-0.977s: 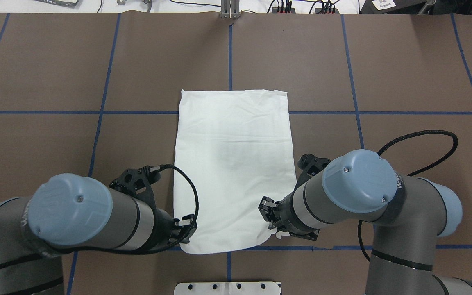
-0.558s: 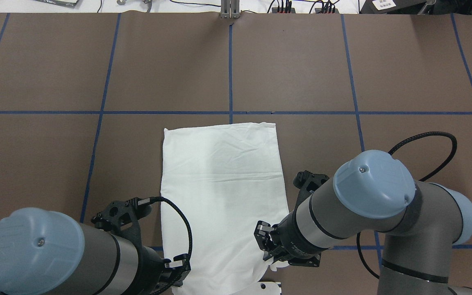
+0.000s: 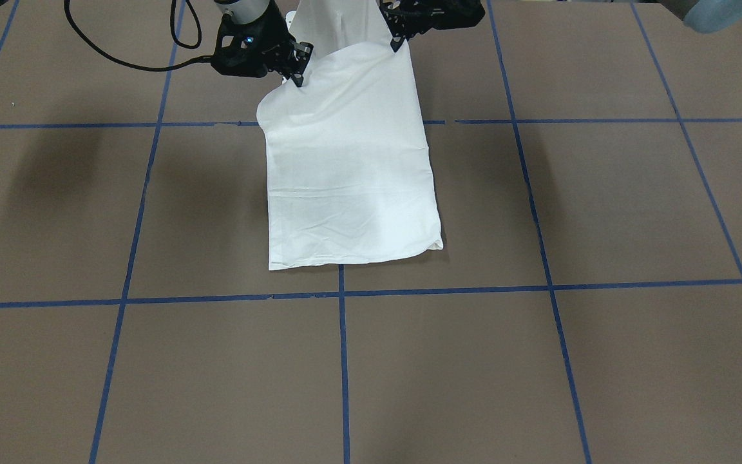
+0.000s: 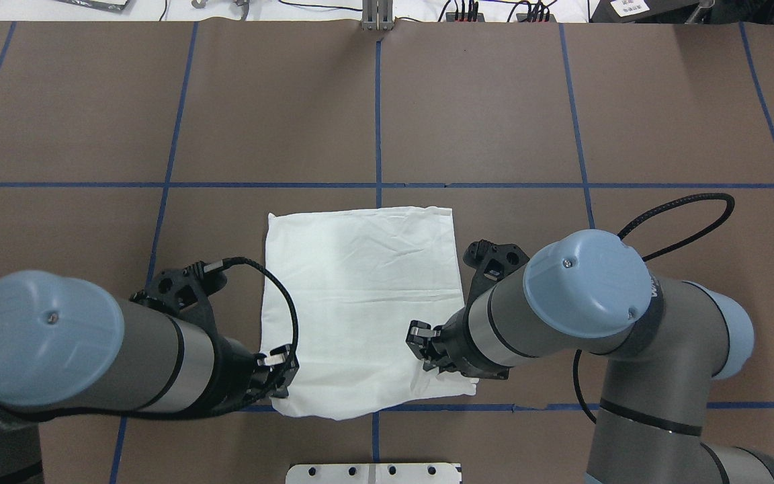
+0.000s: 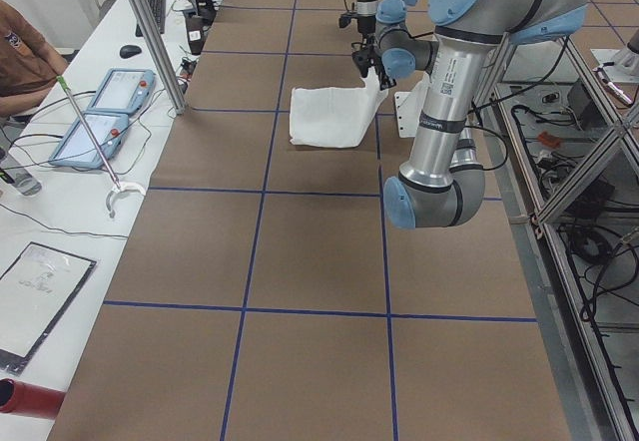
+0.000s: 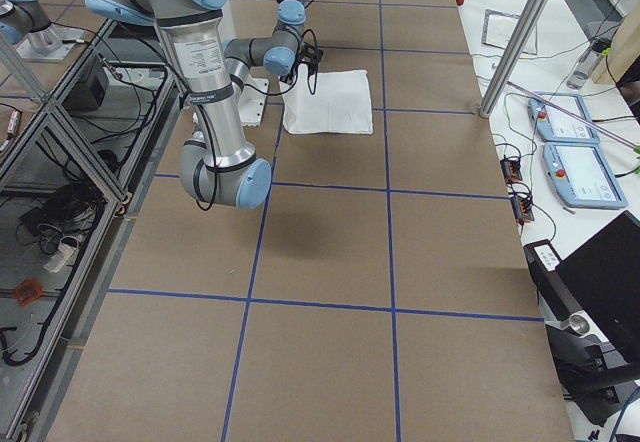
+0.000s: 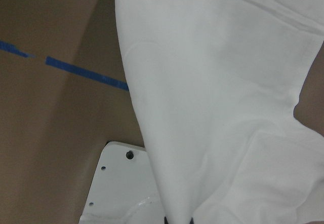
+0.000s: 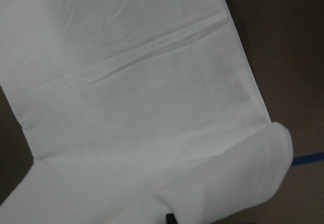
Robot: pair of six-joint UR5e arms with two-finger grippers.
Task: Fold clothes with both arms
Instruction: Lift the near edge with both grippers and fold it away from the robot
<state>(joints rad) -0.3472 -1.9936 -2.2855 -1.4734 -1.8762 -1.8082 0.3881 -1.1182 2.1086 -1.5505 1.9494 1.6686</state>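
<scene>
The white shirt (image 4: pixel 360 296), folded into a long rectangle, lies on the brown table (image 4: pixel 494 121) in front of me; no print or collar shows. Its far edge rests flat, while the near edge is raised off the table, as the front-facing view shows (image 3: pixel 351 174). My left gripper (image 4: pixel 284 364) is shut on the shirt's near left corner, and my right gripper (image 4: pixel 420 346) is shut on the near right corner. In the front-facing view the left gripper (image 3: pixel 400 35) and right gripper (image 3: pixel 297 69) hold the lifted edge. Cloth fills the left wrist view (image 7: pixel 217 82) and the right wrist view (image 8: pixel 126 107).
Blue tape lines (image 4: pixel 377 107) divide the table into squares. A white plate with holes (image 4: pixel 373 472) sits at the near table edge, below the lifted cloth. A side bench holds pendant tablets (image 5: pixel 100 112), with a person's arm (image 5: pixel 25 57) beside it.
Both grippers first dragged the shirt toward me, its far edge sliding nearer. Since then they have risen with the near edge, while the far edge stayed put.
</scene>
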